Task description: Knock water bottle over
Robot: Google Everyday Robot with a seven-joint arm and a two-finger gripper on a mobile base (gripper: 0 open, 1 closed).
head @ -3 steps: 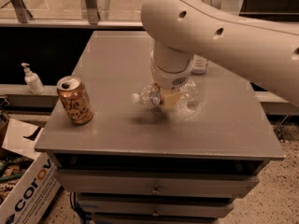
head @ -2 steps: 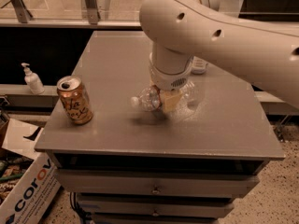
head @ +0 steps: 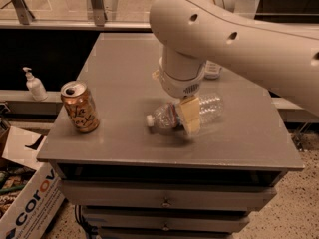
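My gripper [head: 190, 116] hangs low over the middle of the table [head: 119, 73], right at the bottle [head: 212, 106], and it is fully open. The bottle lies on its side between its fingers, with its white cap pointing to 9 o'clock and its base to 3 o'clock, so I judge the knock-over done. What remains is to back out cleanly: I would lift straight up, not sweep sideways, since a light round bottle lying this way could roll toward the 6 o'clock edge. Nearest me, at 7 o'clock on the floor, is a cardboard box [head: 30, 208], and drawers [head: 164, 198] sit under the grey tabletop. A gold can [head: 79, 107] stands at 9 o'clock from the bottle, well apart from it. A pump dispenser [head: 35, 83] sits on a ledge beyond the table's left edge. Farther back, at 1 o'clock, the arm [head: 239, 34] half hides a second bottle [head: 213, 69].
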